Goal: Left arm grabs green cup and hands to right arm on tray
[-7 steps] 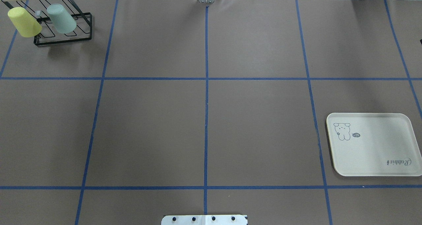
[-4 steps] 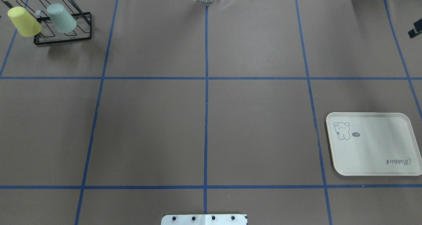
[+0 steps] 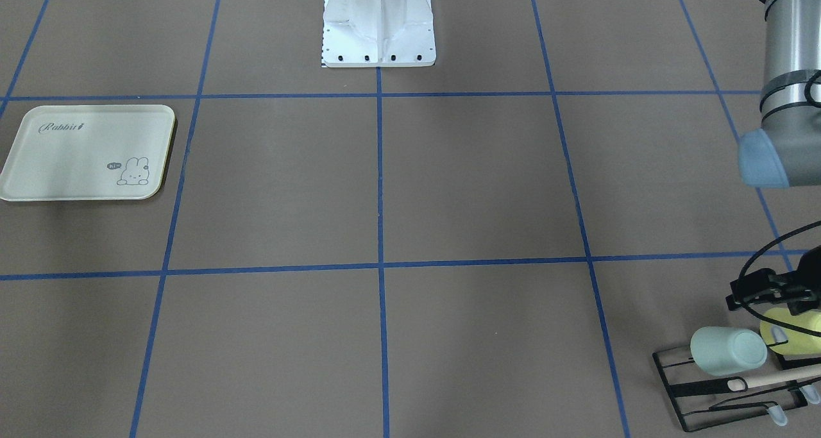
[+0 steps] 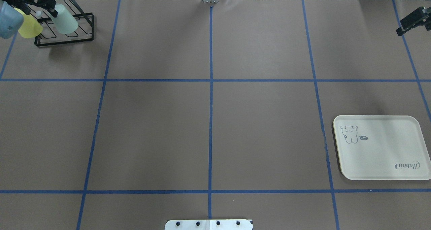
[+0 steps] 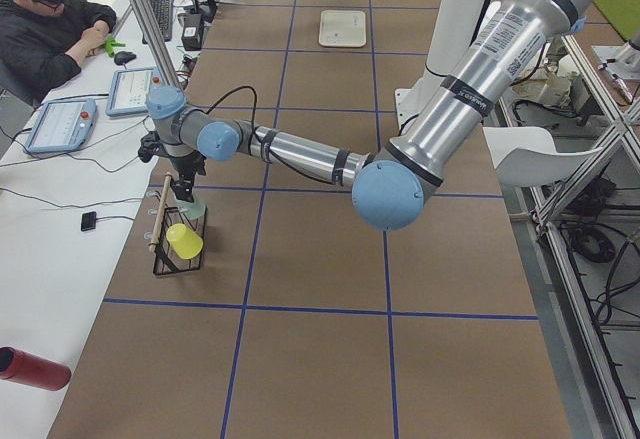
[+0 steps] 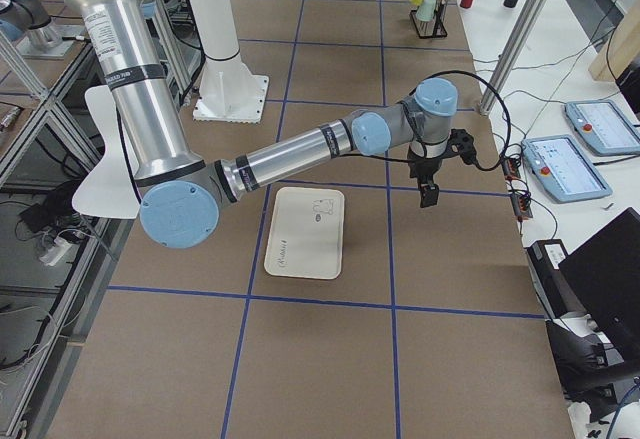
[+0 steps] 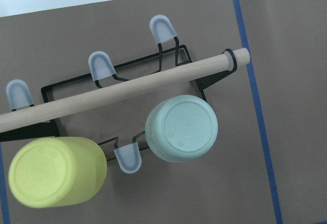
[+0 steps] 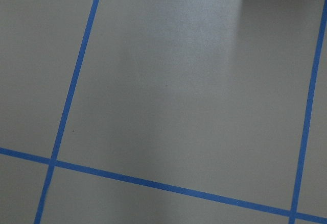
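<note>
The green cup (image 4: 67, 21) hangs tilted on a black wire rack (image 4: 64, 38) at the table's far left corner. It also shows in the front view (image 3: 728, 350) and fills the middle of the left wrist view (image 7: 181, 128), base toward the camera. My left gripper (image 4: 50, 8) hovers just above the cup and rack; it is open. My right gripper (image 4: 405, 27) hangs over bare table at the far right, well beyond the tray (image 4: 387, 156); its jaws are open. The cream tray (image 3: 64, 162) lies flat with nothing on it.
A yellow-green cup (image 4: 30, 27) hangs on the same rack beside the green one (image 7: 56, 170). A wooden rod (image 7: 127, 89) runs across the rack's top. The robot's white base plate (image 3: 378, 34) sits at the near middle edge. An operator (image 5: 45, 19) sits beyond the table.
My left arm has come into the overhead view at the top left, over the rack. My right gripper has moved further in from the right edge. The cups and tray have not moved.
</note>
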Available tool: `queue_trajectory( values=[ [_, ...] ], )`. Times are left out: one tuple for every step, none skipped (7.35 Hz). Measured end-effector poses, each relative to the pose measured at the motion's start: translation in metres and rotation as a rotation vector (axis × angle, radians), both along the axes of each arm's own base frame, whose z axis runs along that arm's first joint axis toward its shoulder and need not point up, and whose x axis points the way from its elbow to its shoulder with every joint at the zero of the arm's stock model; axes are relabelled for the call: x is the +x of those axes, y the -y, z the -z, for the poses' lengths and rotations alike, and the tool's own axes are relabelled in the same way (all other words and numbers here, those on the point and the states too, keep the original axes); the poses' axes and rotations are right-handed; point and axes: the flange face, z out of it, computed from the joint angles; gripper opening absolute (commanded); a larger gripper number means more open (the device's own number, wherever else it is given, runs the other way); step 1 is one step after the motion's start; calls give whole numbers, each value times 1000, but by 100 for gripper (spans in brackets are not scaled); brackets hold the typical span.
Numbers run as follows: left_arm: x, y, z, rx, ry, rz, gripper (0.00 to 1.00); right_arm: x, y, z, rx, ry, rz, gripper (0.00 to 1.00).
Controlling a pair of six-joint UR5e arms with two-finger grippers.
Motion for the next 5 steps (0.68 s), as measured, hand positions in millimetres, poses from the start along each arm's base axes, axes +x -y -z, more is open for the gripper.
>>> queue_trajectory(
  values=[
    [10,7,-7,-4,8,21,100,-3,0,0,-1,0,4,100],
    [16,16,-6,-7,24,40,100,-5,0,0,-2,0,8,100],
    [22,23,1,-7,40,61,100,-7,-1,0,-2,0,10,100],
    [28,27,9,-9,44,76,100,-7,-1,0,-2,0,11,100],
    [32,28,12,-13,46,80,100,-8,-1,0,-2,0,12,100]
  ],
)
